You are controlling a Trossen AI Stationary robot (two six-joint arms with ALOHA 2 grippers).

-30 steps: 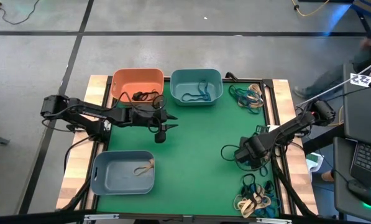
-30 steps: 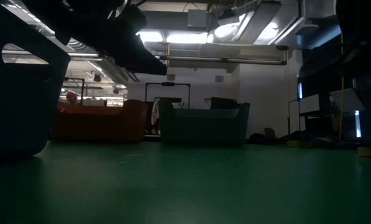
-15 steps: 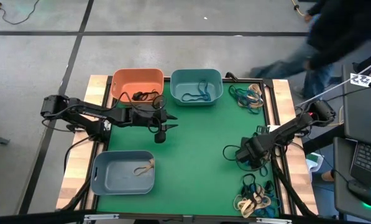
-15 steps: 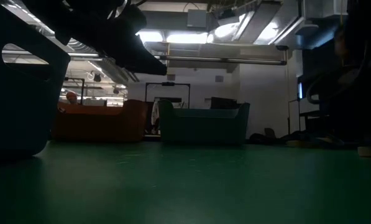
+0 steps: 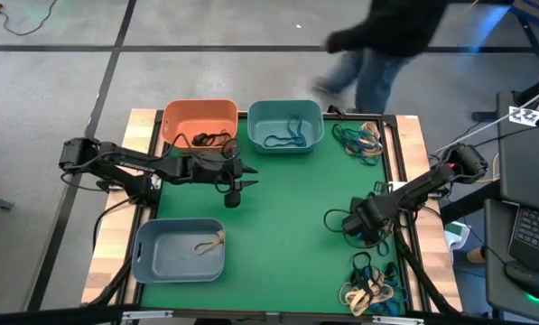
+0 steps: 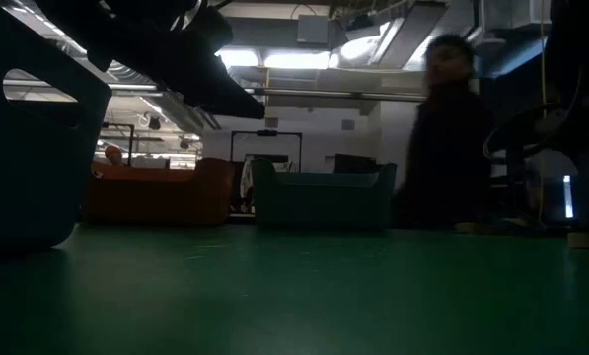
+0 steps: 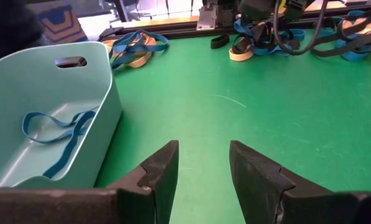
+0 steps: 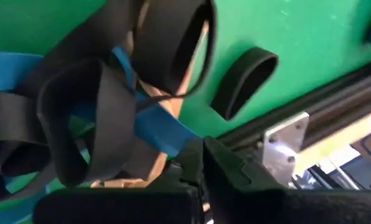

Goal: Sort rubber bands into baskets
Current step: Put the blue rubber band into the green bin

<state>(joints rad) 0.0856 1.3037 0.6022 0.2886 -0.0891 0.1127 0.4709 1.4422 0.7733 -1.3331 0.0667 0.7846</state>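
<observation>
Low view mostly dark: grey tub (image 6: 23,138) looming at the near left, cut off by the frame; left arm only a black shape overhead. Person (image 6: 450,138) beyond the table blurred, also smeared at the far edge from above (image 5: 386,41).

Right gripper (image 5: 349,222) low over the green mat (image 5: 278,226), near the table's right rim. Fingertips not separable from above; in the right wrist view, fingers (image 8: 219,165) pressed together at the edge of a tangle of black and blue bands (image 8: 92,118). Clenched, but no telling whether any band is caught between them. One black loop (image 8: 244,81) lying apart beside the metal rail.

Left gripper (image 5: 234,191) hovering over the mat just in front of the orange tub (image 5: 199,124) and teal tub (image 5: 285,125), fingers (image 7: 166,171) parted, nothing between them.

Blue bands (image 7: 54,134) inside the teal tub, black ones (image 5: 210,140) in the orange, a tan one (image 5: 211,242) in the grey tub (image 5: 179,250). Unsorted piles at the far right corner (image 5: 361,137) and the near right corner (image 5: 370,284).
</observation>
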